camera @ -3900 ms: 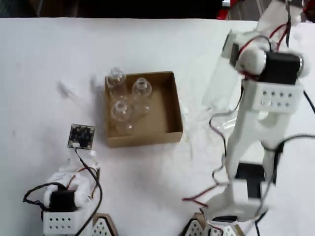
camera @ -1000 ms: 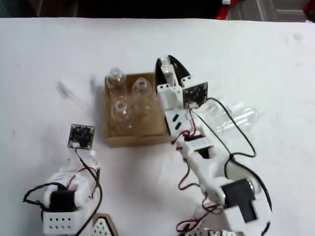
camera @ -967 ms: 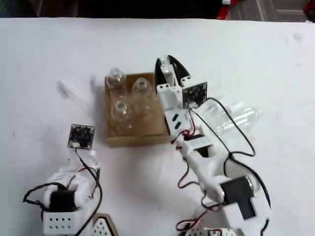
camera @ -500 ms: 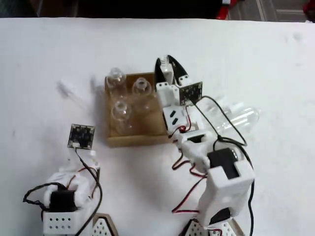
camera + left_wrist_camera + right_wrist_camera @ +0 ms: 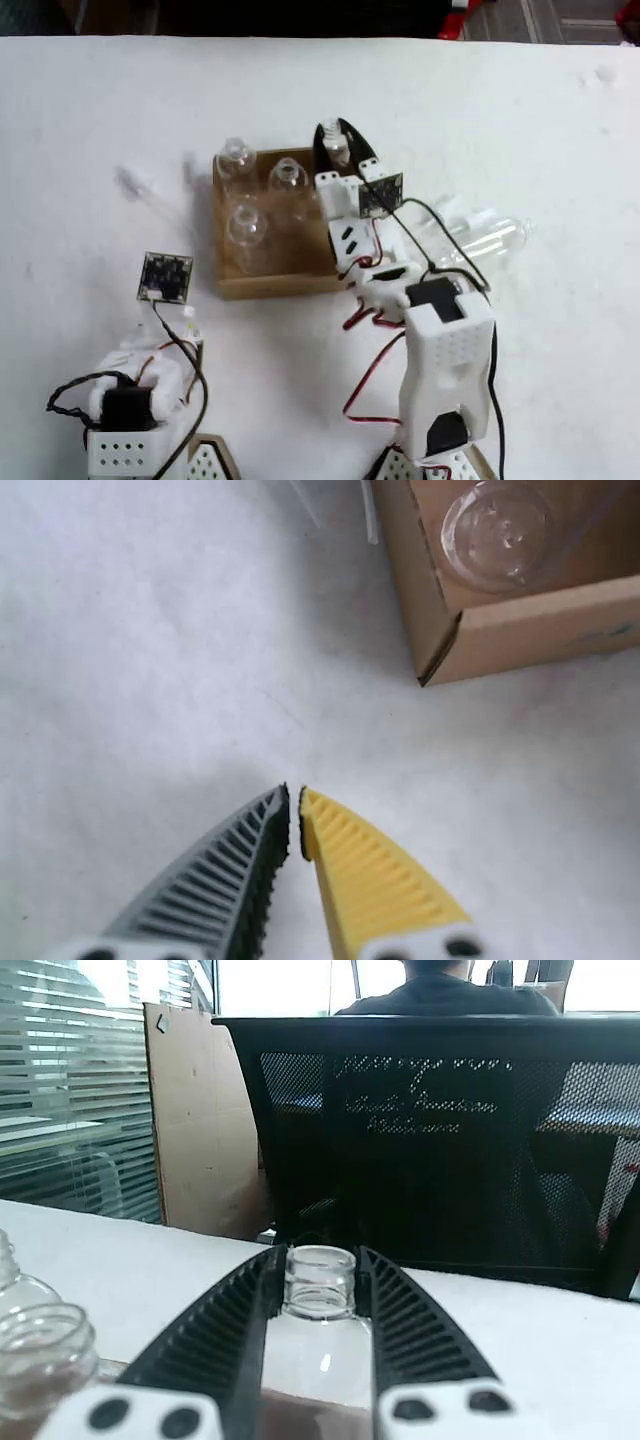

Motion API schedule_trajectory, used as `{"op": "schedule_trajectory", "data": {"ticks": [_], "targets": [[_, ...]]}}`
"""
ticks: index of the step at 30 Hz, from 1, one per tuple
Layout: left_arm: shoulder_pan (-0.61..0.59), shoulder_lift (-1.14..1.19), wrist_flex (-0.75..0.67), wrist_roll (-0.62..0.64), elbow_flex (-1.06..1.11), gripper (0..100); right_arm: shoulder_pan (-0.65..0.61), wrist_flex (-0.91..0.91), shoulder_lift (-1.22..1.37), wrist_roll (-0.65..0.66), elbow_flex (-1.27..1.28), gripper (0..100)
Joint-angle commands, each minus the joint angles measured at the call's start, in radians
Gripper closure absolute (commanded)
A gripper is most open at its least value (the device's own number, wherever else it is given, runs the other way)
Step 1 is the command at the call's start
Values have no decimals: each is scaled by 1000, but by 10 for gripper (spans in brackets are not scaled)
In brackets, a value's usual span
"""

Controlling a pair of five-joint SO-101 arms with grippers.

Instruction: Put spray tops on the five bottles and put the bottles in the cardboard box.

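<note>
Gripping upright bottle [image 5: 320, 1282] by neck, right gripper [image 5: 320, 1260] is clamping it at box [image 5: 285, 284] far corner. Boxed bottles [image 5: 286, 178], three, are standing inside. Lying bottle [image 5: 487, 235] is resting on table [image 5: 100, 100]. Left gripper [image 5: 295, 806], fingers together, is hovering near box corner.

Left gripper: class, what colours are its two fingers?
One grey, one yellow; the left wrist view shows the left gripper best.

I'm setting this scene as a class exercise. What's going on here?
The right gripper is shut on a bottle at its neck, at the far right corner of the box. Three bottles stand in the box, none with a spray top. Another bottle lies on the table to the right. The left gripper is shut and empty, low over the table near the box.
</note>
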Motion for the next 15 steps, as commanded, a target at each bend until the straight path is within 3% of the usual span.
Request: {"op": "schedule_trajectory", "data": {"ticks": [1,15], "targets": [[-12,-8,3,14,-3,977,4,-70,-2,83,-31,982],[-12,-8,3,14,-3,977,1,-73,-1,94,-8,982]]}}
